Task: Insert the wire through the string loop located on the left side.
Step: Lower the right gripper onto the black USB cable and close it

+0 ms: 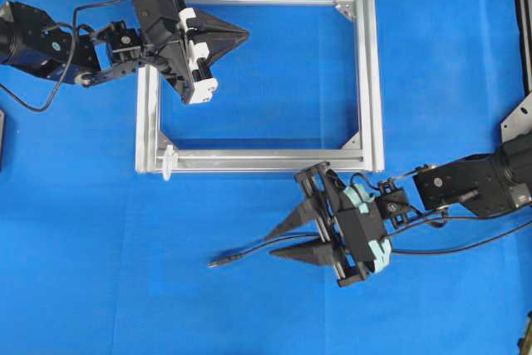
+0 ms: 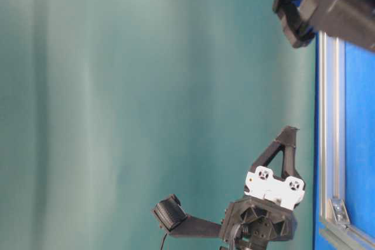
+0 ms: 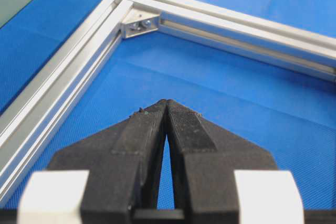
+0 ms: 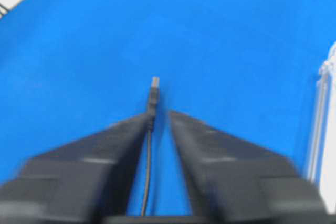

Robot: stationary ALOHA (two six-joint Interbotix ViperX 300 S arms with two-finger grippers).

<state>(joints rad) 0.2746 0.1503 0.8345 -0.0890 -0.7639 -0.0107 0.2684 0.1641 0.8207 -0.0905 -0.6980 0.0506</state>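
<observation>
Black wire (image 1: 249, 252) is lying on the blue mat below the silver frame (image 1: 370, 81), its plug tip pointing left, well short of the string loop (image 1: 169, 161) standing at the frame's lower-left corner. Nothing is threaded yet. The right gripper (image 1: 293, 239) is straddling the wire, jaws apart, not yet pinching it. The left gripper (image 3: 167, 104) is sitting clenched and empty inside the frame's top-left corner. Only the overhead view is showing the loop clearly; the right wrist view is showing the plug tip close up.

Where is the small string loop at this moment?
In the overhead view, the string loop sits at the lower left corner of the aluminium frame, standing out over its lower bar, apart from the wire's plug tip.
</observation>
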